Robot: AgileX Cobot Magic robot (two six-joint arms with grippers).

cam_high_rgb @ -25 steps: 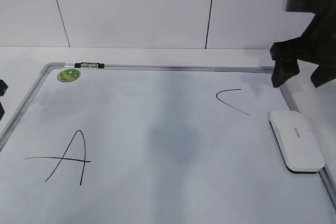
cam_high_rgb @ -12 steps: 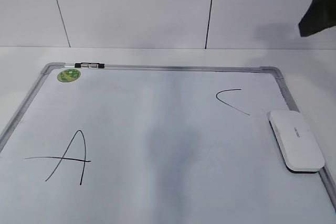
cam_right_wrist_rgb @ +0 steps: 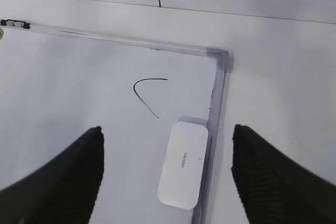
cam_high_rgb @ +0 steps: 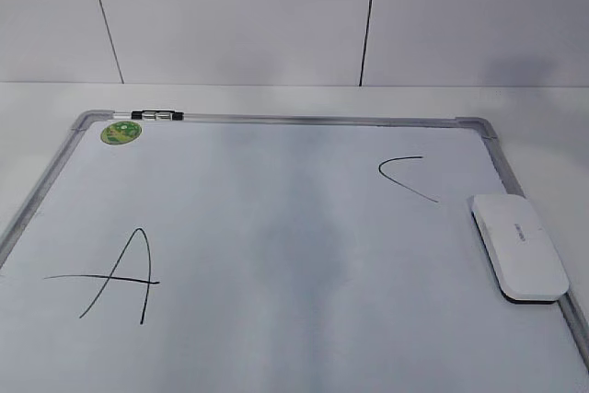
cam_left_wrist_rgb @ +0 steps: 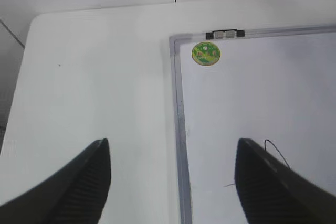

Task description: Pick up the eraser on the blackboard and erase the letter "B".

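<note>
Eraser [cam_high_rgb: 520, 246] lies flat by the blackboard [cam_high_rgb: 276, 227] frame's right edge, just below the "C" [cam_high_rgb: 405, 177]. Looks light, stiff, smooth plastic w/ rounded corners; I'd pinch across its long sides. No "B" visible. Both grippers, left [cam_left_wrist_rgb: 173, 182] & right [cam_right_wrist_rgb: 168, 182], jaws spread wide, empty.

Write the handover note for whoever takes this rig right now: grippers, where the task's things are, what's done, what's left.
Left gripper: open, empty, raised over the blackboard's left frame.
Right gripper: open, empty, raised above the eraser.
Eraser: lies flat on the blackboard, against the right frame, below and right of the "C".
"A" sits lower left. No letter "B" shows on the blackboard in any view; only a grey smudge at the middle.
Done: erasing looks finished and the eraser set down.
Left: confirm nothing remains; no further step is apparent.
</note>
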